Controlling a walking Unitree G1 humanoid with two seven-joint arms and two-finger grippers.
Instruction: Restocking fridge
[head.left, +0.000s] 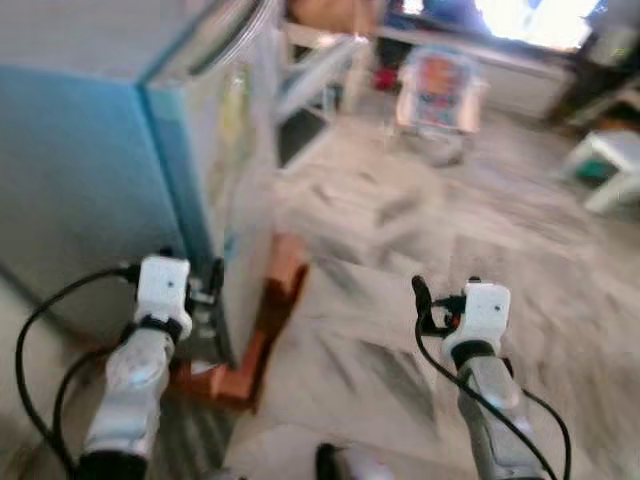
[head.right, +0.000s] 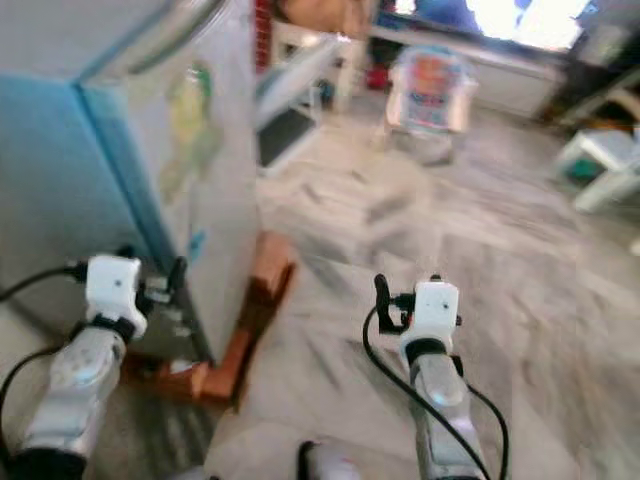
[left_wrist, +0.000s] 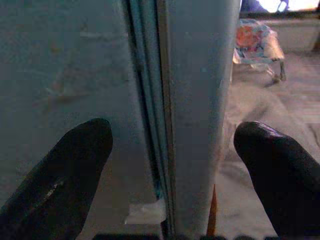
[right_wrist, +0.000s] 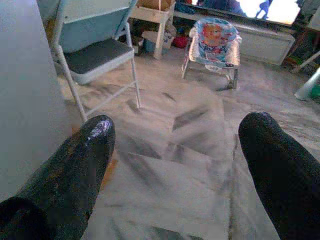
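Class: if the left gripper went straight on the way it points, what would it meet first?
Probably the fridge: the left gripper is open, facing its door edge close ahead.

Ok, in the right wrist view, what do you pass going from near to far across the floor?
The right gripper's fingers nearest, wide apart → bare marble floor → folding chair → baby bouncer → low white unit along the back wall.
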